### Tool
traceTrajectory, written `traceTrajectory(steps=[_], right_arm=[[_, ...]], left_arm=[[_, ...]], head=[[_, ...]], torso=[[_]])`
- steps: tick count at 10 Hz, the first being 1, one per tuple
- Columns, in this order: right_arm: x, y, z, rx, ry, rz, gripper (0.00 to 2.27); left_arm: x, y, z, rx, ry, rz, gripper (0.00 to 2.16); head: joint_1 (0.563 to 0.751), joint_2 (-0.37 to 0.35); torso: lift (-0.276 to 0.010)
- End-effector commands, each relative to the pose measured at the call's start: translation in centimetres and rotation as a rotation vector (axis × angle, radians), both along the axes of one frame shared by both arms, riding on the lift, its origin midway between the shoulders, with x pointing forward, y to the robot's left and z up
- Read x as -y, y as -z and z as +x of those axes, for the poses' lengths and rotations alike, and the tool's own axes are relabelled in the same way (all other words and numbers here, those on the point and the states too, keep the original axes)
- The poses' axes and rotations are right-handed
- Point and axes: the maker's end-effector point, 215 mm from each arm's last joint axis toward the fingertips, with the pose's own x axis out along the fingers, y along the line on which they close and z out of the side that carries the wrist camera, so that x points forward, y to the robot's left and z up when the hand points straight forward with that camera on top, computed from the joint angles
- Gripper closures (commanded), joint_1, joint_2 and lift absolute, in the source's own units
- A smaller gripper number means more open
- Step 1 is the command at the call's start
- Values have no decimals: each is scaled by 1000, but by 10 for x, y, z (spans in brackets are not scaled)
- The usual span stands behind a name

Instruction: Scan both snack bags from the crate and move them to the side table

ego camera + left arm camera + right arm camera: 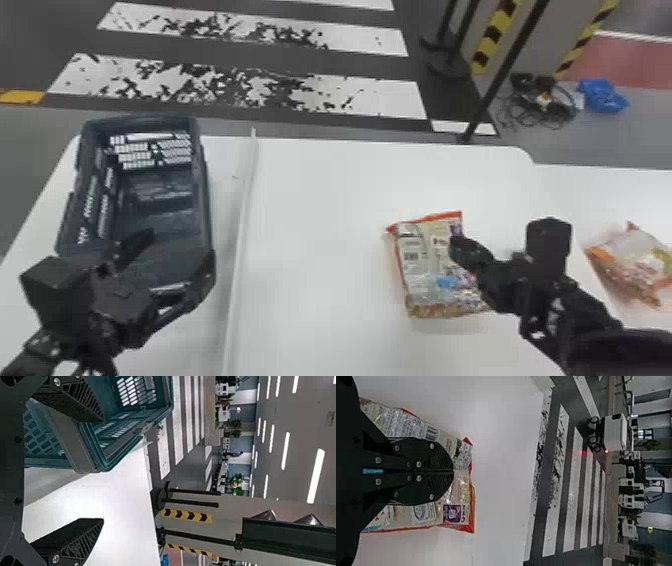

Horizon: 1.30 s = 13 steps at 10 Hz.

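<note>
1. The crate (pixel 206 210) stands at the left of the white table (pixel 320 225), its open top upward and its long sides running away from the robot.
2. The left gripper (pixel 160 270) is at the crate's near end. Its black fingers are spread wide; in the left wrist view, one overlaps the crate and the other is over the white tabletop. Both snack bags are well to the right of these fingers and of the crate.
3. A narrow white strip (pixel 242 215) runs lengthwise just beside the crate, on its right.
4. The near snack bag (pixel 425 270) lies back side up on the white table, well apart from the crate, to its right. It has a red edge at its far end.
5. The right gripper (pixel 462 247) is over the right part of this bag, on the bag's side away from the crate. In the right wrist view its fingers are pressed together, with the bag behind them, showing on both sides and past the tips. I cannot tell whether they pinch any of it.
6. The far snack bag (pixel 635 265) lies on the side table (pixel 625 190), farthest right of the crate and beyond the right gripper's fingertips.
</note>
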Motion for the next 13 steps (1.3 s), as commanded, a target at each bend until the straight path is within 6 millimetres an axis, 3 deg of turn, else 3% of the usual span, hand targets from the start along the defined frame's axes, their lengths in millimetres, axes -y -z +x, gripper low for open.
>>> traceTrajectory(steps=[1, 3, 5, 8, 9, 11, 13], right_arm=[[22, 19, 6, -33, 42, 1, 2250], [37, 50, 14, -77, 68, 4, 2250], [34, 76, 13, -108, 59, -7, 2250], [29, 87, 11, -101, 42, -34, 2250], [32, 75, 16, -72, 46, -39, 2253], [35, 30, 19, 0, 57, -48, 2250], [26, 9, 2, 12, 49, -46, 2253]], left_arm=[[1, 0, 0, -1, 2, 0, 103], [2, 0, 1, -1, 3, -1, 103], [1, 2, -1, -6, 3, 1, 103], [2, 1, -1, -3, 1, -2, 103], [1, 2, -1, -5, 0, 0, 103], [1, 2, -2, -5, 1, 2, 103], [1, 3, -3, -7, 0, 1, 103]], head=[[695, -157], [695, -197], [695, -214], [695, -208], [695, -207], [695, -208], [695, -209]], torso=[[-75], [-75], [-75], [-75], [-75], [-75], [-75]])
